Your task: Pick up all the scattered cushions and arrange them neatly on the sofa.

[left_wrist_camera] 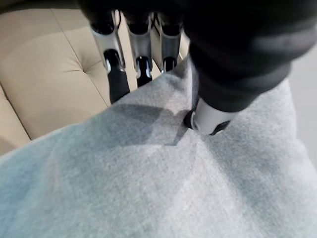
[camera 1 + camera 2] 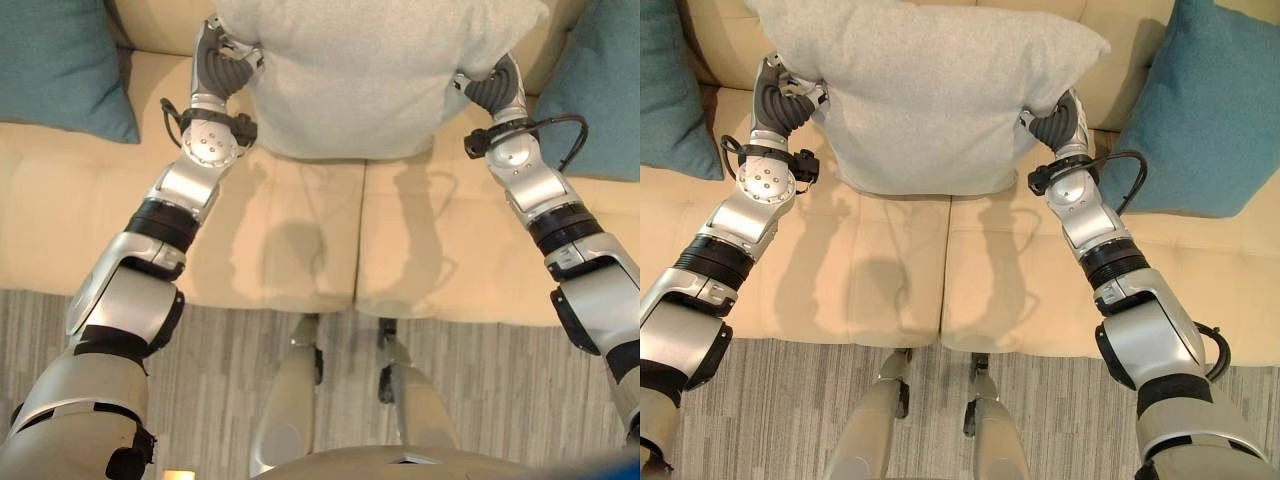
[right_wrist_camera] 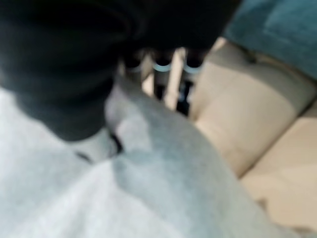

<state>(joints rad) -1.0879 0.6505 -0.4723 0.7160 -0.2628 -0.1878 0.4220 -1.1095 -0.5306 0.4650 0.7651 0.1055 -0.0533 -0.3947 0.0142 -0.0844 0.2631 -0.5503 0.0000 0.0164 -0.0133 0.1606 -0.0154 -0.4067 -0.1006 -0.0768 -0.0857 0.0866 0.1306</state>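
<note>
Cushions were the matter here, and the grey cushion (image 2: 930, 95) was held up between both hands over the middle of the cream sofa (image 2: 890, 270), against its backrest. Its lower edge hung just above the seat, near the seam where the two seat pads met.

The left hand (image 2: 222, 62) was pressed to the cushion's left side, and in the left wrist view the thumb (image 1: 210, 116) was seen dug into the near face of the grey fabric while the fingers (image 1: 118, 74) ran down behind the cushion's edge — a pinch on that side, with the sofa's cream upholstery visible past the fingertips.

The right hand (image 2: 1058, 120) was placed at the cushion's right side. In the right wrist view its thumb (image 3: 96, 146) was pushed into the fabric and the fingers (image 3: 163, 74) were set beyond the cushion's edge, so the cloth was clamped between them — the same grip as on the other side.

A teal cushion (image 2: 60, 65) was propped against the backrest at the left end of the sofa, well apart from the grey one. A second teal cushion (image 2: 1210, 110) leaned at the right end, just beside the right forearm.

A striped grey carpet (image 2: 790, 400) was seen in front of the sofa.
</note>
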